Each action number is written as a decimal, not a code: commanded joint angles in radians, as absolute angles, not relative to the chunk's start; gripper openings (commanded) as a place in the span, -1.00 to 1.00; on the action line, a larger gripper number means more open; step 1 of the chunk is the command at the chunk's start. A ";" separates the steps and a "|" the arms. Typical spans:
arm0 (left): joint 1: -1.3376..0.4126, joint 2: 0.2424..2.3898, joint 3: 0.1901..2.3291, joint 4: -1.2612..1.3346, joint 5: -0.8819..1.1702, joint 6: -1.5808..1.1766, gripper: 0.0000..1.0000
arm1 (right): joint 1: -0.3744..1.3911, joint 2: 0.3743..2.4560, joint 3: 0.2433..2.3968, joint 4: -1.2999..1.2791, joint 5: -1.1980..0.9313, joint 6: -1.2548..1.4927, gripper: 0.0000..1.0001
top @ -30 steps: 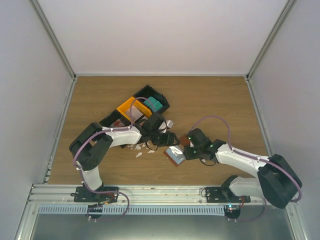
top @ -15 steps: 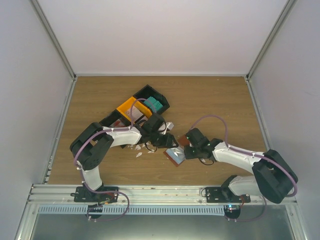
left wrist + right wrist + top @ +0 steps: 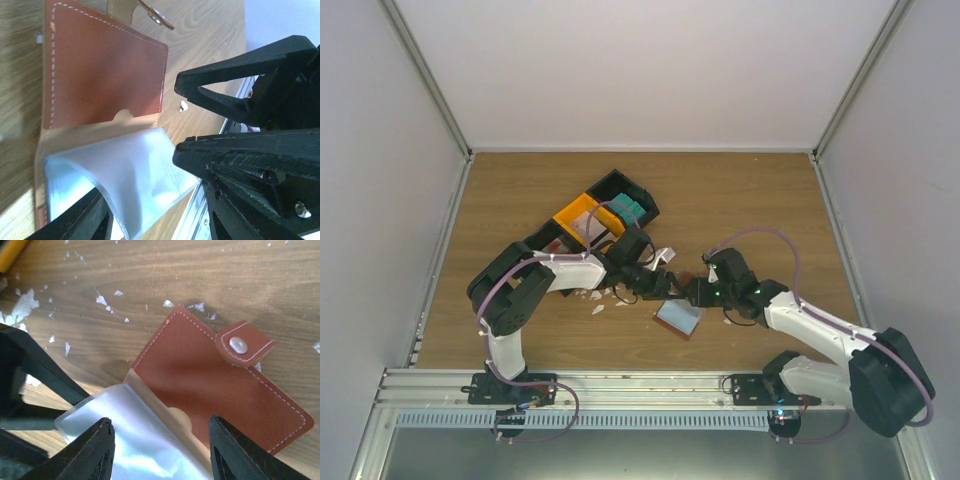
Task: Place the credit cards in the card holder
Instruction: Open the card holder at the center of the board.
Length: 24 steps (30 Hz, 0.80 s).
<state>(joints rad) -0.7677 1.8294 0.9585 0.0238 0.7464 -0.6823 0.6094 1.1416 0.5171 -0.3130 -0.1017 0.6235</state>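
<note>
We've got the card holder (image 3: 200, 375) lying open right under both grippers, left gripper (image 3: 152, 212) and right gripper (image 3: 160, 440), fingers spread; the credit cards (image 3: 628, 210) sit nearer our left.

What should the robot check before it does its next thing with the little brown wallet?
1. Card holder lying open on the table: ok.
2. Its clear sleeve showing between both sets of jaws: ok; whether a slot is open, cannot tell.
3. Left gripper carrying a card: not ok, jaws open, no card.
4. Right gripper carrying a card: not ok, jaws open, no card.
5. Teal card uncovered in the tray: ok.
6. Room between the two grippers: not ok, they crowd together over the holder.
</note>
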 commanded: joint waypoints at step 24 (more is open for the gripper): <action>-0.776 2.015 1.117 0.153 0.696 -0.785 -0.01 | 0.537 0.904 0.658 -0.517 -0.181 0.555 0.01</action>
<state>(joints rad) -0.7677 1.9697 1.0836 0.1452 0.7666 -0.7826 0.5426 0.9054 0.6418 -0.4812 -0.0925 0.5987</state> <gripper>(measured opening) 0.506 0.535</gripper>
